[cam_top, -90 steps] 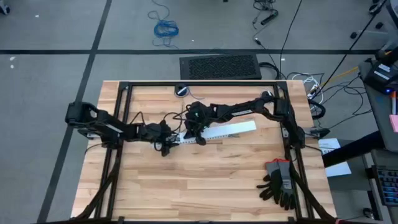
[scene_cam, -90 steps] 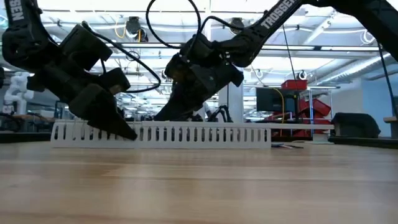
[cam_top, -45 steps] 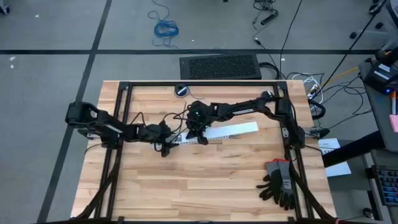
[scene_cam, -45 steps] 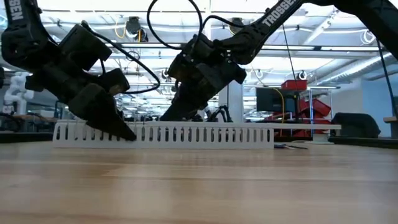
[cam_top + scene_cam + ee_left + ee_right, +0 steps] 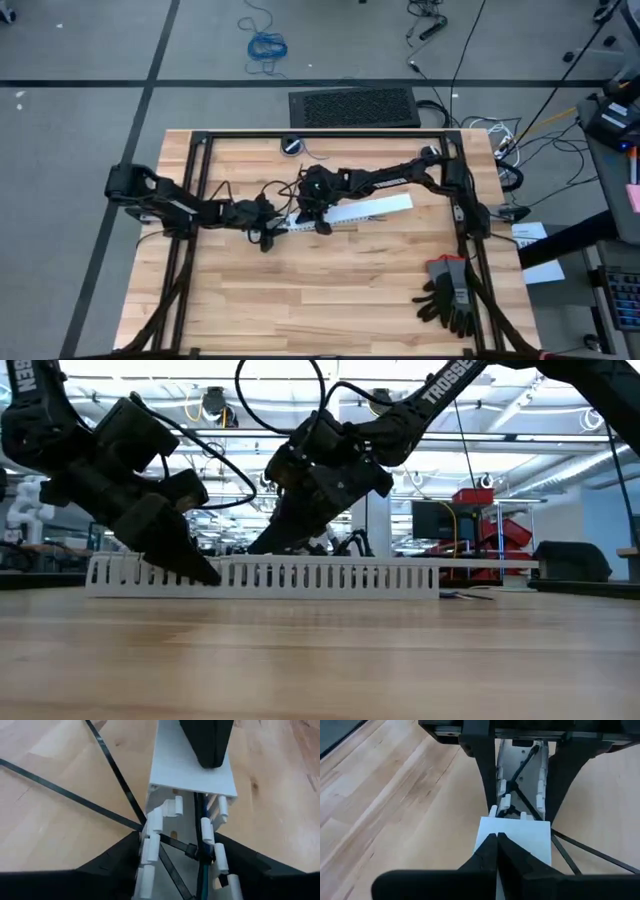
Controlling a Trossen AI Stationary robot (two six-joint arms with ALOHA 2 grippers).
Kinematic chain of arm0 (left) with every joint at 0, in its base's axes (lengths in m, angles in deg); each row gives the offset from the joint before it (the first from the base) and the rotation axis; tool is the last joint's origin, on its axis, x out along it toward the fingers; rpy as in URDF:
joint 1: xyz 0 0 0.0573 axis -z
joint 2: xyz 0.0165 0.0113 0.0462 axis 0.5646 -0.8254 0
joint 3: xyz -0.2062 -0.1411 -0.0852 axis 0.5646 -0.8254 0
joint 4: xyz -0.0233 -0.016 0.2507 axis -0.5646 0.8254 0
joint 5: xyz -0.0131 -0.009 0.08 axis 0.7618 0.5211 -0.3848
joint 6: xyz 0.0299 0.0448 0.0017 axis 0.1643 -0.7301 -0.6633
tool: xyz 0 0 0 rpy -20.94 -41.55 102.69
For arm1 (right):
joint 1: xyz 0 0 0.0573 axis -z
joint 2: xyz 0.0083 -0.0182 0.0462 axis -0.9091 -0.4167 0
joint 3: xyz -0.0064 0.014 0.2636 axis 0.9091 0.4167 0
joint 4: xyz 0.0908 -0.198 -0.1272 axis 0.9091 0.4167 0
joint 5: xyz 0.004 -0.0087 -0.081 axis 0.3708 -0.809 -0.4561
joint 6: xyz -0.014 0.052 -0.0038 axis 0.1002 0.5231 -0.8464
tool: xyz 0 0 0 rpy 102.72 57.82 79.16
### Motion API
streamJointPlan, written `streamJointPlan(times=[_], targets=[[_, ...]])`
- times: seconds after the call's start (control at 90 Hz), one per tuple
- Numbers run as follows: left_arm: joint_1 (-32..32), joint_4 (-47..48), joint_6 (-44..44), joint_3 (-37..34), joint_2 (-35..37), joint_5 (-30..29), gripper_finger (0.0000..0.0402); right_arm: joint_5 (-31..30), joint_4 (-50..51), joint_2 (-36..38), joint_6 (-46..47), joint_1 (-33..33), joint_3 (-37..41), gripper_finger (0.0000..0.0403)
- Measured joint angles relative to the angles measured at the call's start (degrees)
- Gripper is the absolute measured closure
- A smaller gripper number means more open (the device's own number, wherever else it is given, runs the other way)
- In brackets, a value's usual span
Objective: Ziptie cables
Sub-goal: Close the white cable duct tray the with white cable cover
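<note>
Left end effector [image 5: 182, 865] spreading wide around the open end of the white slotted duct [image 5: 192, 775] on the counter [image 5: 330, 280], cables [image 5: 200, 870] lying inside the duct, zipties [image 5: 75, 800] crossing beside it, right end effector [image 5: 496, 842] pressing together on the duct lid

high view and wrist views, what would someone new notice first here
Mid-table, both grippers meet at a white slotted duct: the left gripper straddles its open end, fingers outside the walls, and the right gripper rests shut on its covered part. Inside the duct, a ziptie crosses the cables, its long tails trailing across the wood. Black gloves lie at the table's near right corner.
</note>
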Motion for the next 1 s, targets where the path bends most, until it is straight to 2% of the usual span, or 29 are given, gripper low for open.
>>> streamJointPlan(times=[0.3,0.5,0.744,1.0], targets=[[0.3,-0.2,0.0,0.1,0.0,0.4,0.0180,-0.3,0.0,0.0,0.6,0.0,-0.1,0.0403],[0.3,0.4,1.6,0.1,0.0,-0.2,0.0180,-7.3,-4.5,-0.5,3.5,-0.9,0.0,0.0403],[0.3,0.7,1.0,0.2,0.0,-0.2,0.0180,-7.7,-7.2,-1.7,3.7,-1.6,-0.1,0.0403],[0.4,0.9,-0.9,0.3,0.1,0.1,0.0179,-8.3,-5.8,3.4,1.6,-1.6,0.2,0.0403]])
